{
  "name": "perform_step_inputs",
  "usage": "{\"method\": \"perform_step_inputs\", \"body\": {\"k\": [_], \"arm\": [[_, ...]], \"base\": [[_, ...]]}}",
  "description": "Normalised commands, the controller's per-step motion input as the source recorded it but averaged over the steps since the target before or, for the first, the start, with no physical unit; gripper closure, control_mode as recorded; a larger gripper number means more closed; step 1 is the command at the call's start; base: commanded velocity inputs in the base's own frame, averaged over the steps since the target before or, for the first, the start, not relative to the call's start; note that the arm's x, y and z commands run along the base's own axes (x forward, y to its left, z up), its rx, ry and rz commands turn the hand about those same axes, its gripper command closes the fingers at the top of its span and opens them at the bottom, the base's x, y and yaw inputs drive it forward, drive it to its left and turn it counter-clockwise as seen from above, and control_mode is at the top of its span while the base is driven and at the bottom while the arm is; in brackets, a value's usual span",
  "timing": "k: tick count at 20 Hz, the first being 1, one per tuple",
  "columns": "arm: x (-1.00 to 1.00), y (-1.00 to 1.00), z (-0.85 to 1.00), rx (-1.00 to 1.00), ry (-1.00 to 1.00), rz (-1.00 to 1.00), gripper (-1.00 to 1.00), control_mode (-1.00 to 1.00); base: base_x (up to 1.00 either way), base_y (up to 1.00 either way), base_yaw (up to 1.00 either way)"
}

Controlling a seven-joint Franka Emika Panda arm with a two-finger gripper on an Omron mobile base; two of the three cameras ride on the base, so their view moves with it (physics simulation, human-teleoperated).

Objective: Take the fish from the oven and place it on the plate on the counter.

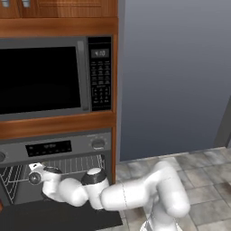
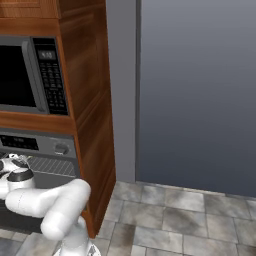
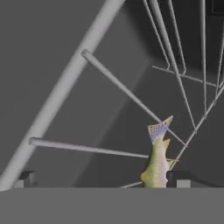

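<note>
Inside the open oven [image 1: 58,155], the tool [image 3: 103,178] has its two dark fingertips [image 3: 27,178] spread wide apart and grips nothing. In the hand view the fish [image 3: 157,164], pale cream with a fanned tail, lies on the wire rack [image 3: 131,94] just inside the right fingertip, tail pointing away from the camera. Grey rack bars fan out beyond it against the dark oven walls. From the left base view, the white arm [image 1: 117,194] reaches low and leftward into the oven cavity, above the dropped dark door [image 1: 58,216]. Above the cavity sit the oven's display and a round knob [image 1: 98,143]. Higher up, a black-windowed microwave [image 1: 49,76] with a keypad is set in brown wooden cabinetry [image 2: 90,100]. To the right stands a tall grey panel [image 2: 195,90] over a stone-tiled floor [image 2: 175,220].
</note>
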Motion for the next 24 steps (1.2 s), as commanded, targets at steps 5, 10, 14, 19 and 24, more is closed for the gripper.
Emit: {"method": "perform_step_inputs", "body": {"k": [5, 10, 14, 19, 24], "arm": [[0.00, 0.57, -0.43, 0.00, -0.14, 0.00, 1.00, -1.00], [-0.03, 0.29, -0.50, -0.04, -0.02, 0.00, 1.00, -1.00], [-0.29, 0.02, -0.48, -0.09, -0.01, 0.00, 1.00, -1.00], [-0.52, 0.02, -0.42, -0.06, -0.02, 0.01, 1.00, -1.00], [-0.73, 0.00, -0.50, -0.03, -0.06, 0.03, 1.00, -1.00]], "base": [[0.00, 0.00, 0.00], [0.00, 0.00, 0.00], [0.00, 0.00, 0.00], [0.00, 0.00, 0.00], [0.00, 0.00, 0.00]]}}
